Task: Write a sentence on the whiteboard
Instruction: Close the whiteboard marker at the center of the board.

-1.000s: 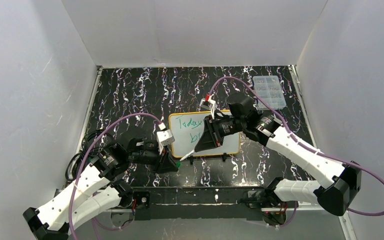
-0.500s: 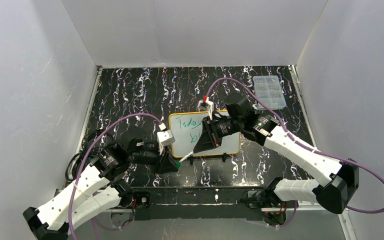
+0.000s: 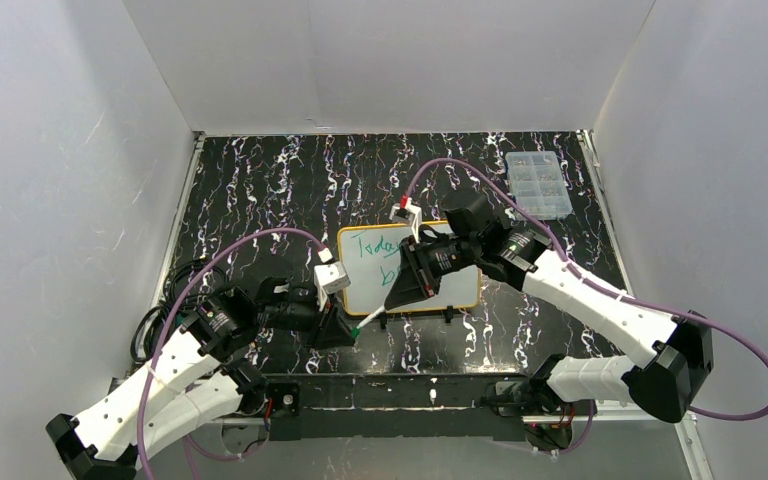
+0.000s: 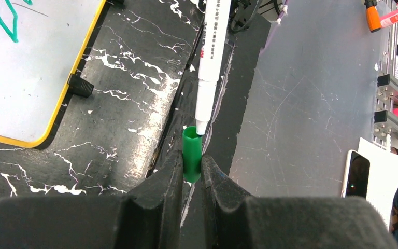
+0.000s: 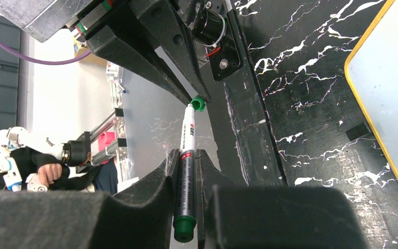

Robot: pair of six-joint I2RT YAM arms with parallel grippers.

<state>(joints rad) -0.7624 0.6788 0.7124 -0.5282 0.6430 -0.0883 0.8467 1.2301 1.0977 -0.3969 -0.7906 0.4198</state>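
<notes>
The whiteboard (image 3: 365, 280), yellow-framed with green writing on it, lies mid-table; its corner shows in the left wrist view (image 4: 26, 72) and its edge in the right wrist view (image 5: 394, 104). My right gripper (image 3: 397, 295) hangs over the board's near edge, shut on a white marker (image 5: 185, 171) with a green rear plug. Just off the board's near-left corner, my left gripper (image 4: 192, 166) is shut on the green cap (image 4: 192, 155). The marker (image 4: 207, 78) points at the cap, and its tip sits at the cap's mouth. The right arm hides the board's right half from above.
A clear compartmented box (image 3: 538, 184) stands at the back right of the black marbled table. Purple cables loop over both arms. White walls close in three sides. A black clip foot (image 4: 80, 86) sticks out from the board's near edge.
The right arm has lowered slightly, keeping the marker tip close to the cap. The left arm has stayed put.
</notes>
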